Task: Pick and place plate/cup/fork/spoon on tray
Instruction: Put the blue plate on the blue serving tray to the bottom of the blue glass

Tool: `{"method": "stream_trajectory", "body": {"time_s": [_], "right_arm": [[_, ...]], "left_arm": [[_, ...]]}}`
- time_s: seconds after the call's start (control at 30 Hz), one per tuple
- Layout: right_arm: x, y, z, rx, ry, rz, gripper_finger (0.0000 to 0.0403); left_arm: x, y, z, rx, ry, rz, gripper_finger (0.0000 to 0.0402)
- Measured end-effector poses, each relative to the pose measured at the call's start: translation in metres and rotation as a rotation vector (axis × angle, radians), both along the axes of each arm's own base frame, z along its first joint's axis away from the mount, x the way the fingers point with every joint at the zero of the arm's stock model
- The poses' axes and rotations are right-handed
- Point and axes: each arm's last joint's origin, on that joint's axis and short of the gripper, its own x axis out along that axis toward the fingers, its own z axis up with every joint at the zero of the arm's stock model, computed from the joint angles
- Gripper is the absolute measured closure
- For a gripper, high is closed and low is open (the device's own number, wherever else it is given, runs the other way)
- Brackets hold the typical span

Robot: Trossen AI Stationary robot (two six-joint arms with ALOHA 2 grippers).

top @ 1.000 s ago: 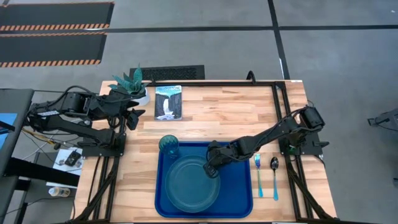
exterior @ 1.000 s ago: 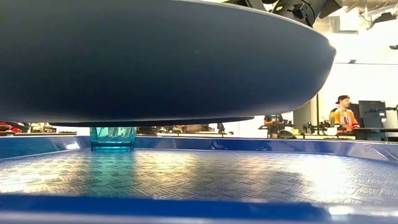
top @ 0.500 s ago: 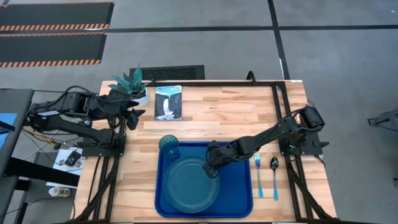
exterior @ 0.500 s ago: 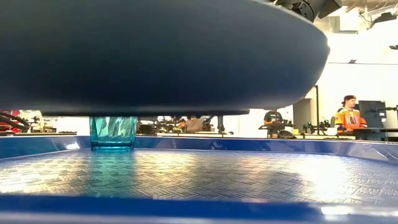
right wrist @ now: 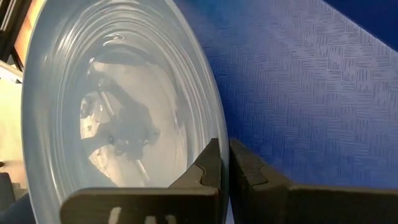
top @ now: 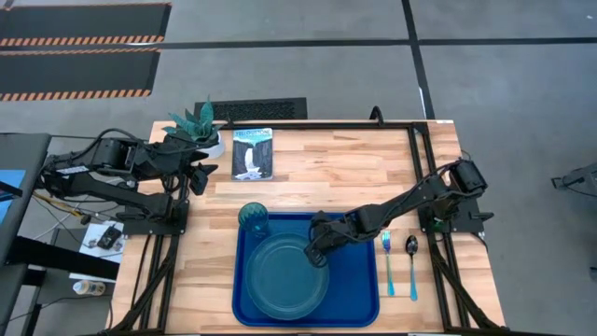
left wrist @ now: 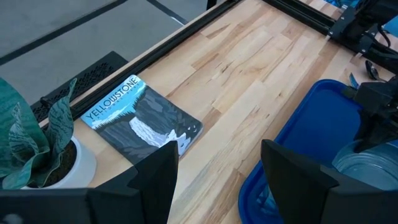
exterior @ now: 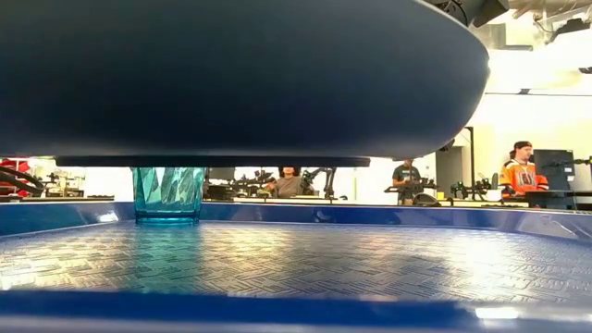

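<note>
We see the right claw clenched on the rim of the plate, which hangs above the tray. We judge it stiff, smooth, slippery: an edge grip suits.

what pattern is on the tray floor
A woven, basket-weave embossed texture in royal blue on the tray; it shows best in the low view.
</note>
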Motion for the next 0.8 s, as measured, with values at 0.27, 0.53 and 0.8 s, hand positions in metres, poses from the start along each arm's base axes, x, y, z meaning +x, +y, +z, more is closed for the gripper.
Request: {"method": "stream_trajectory", "body": {"time_s": [0.27,0.53,0.8], "right_arm": [[-0.0001,0.0002,0.0,0.0,0.0,0.001,0.0378],[-0.0001,0.0003,0.0,0.0,0.0,0.001,0.0378],[0.0,0.0003,0.0001,0.0,-0.001,-0.002,0.0378]], "left_arm": [[0.0,0.0001,0.0,0.001,0.0,0.0,0.0187],[0.0,0.0,0.0,0.002,0.001,-0.001,0.0187],[-0.0001,0.0003,0.0001,0.008,0.001,0.004,0.0187]]}}
